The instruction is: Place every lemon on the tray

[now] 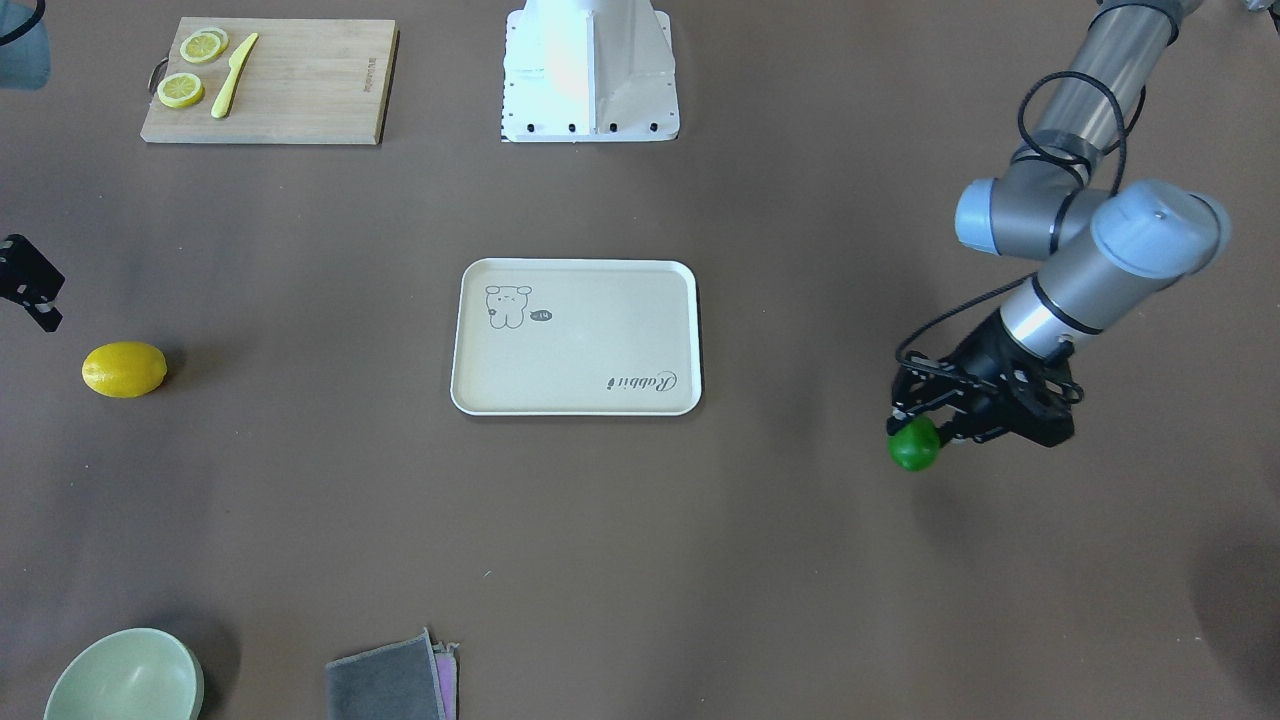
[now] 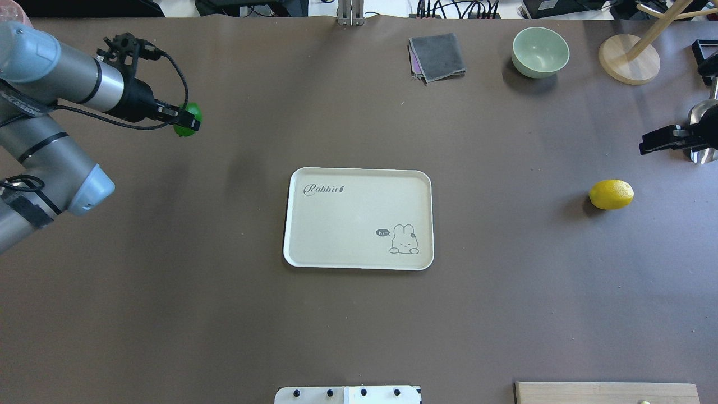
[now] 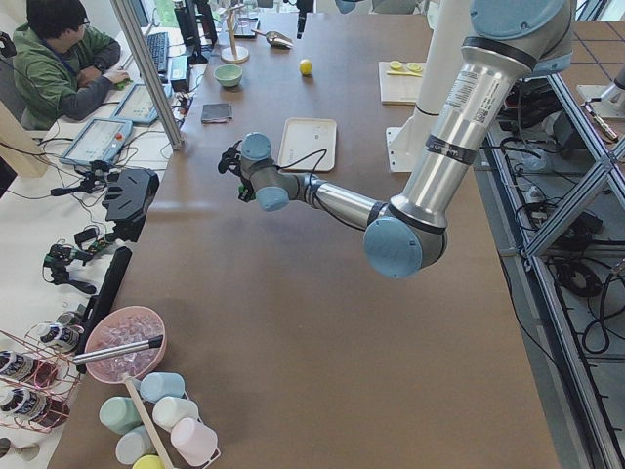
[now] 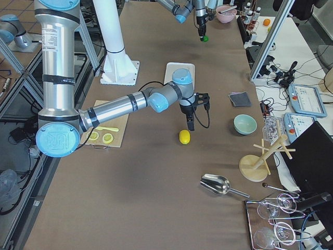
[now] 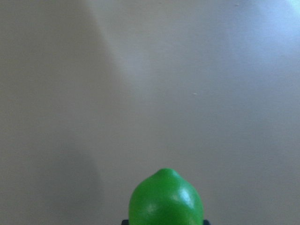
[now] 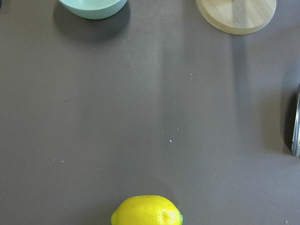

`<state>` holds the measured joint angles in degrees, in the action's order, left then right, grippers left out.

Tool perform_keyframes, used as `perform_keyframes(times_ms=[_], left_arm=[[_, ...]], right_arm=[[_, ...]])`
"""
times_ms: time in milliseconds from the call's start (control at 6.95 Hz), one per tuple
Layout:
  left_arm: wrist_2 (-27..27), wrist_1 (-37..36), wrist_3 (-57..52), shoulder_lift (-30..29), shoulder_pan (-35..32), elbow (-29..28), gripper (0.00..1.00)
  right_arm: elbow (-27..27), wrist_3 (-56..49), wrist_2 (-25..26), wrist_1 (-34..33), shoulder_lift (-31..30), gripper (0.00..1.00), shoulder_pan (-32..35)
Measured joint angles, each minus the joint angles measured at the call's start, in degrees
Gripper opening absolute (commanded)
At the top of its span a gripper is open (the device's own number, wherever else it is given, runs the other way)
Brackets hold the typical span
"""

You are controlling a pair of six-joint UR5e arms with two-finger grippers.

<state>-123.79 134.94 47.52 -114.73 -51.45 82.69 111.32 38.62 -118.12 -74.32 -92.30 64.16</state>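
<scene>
Holding glossy green oval lemon in left gripper; cream rectangular tray well apart, toward robot's right, mid-table.

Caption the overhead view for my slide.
Left gripper grips the green lemon; yellow lemon lies on table, tray empty.

left hand, reaching outward, is clamped on the green lemon; right hand points straight down, wide open and empty.

The green lemon looks like smooth, glossy plastic; the yellow lemon has finely dimpled, shiny skin. The tray is matt cream, the tabletop matt brown, the cutting board pale grained wood.
</scene>
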Motion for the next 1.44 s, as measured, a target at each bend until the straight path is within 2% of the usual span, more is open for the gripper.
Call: perform_keyframes(times_ms=[288, 432, 576, 719, 1007, 1151, 1439], left_arm=[[4.1, 0.0, 9.3, -2.9, 7.0, 2.5, 0.0], [7.5, 0.0, 13.1, -4.8, 10.7, 2.7, 0.06], [10.3, -0.1, 16.9, -6.7, 14.0, 2.7, 0.6], [14.0, -0.2, 19.6, -8.0, 17.7, 2.6, 0.98], [22.2, -0.2, 20.6, -8.6, 22.9, 3.2, 0.99], [22.1, -0.4, 19.8, -7.6, 22.6, 4.9, 0.99], [11.8, -1.0, 13.8, -3.1, 13.9, 8.3, 0.99]], right_arm=[[0.0, -0.2, 0.0, 0.0, -0.3, 1.0, 0.0], [0.0, -0.2, 0.0, 0.0, -0.4, 1.0, 0.0], [0.0, -0.2, -0.1, 0.0, -0.4, 1.0, 0.0], [0.0, -0.1, -0.1, 0.0, -0.4, 1.0, 0.0], [0.2, -0.2, -0.2, 0.0, -0.4, 1.0, 0.0], [0.2, -0.2, -0.4, 0.0, -0.2, 1.0, 0.0], [-0.2, 0.6, -1.2, -0.1, -0.4, 1.0, 0.0]])
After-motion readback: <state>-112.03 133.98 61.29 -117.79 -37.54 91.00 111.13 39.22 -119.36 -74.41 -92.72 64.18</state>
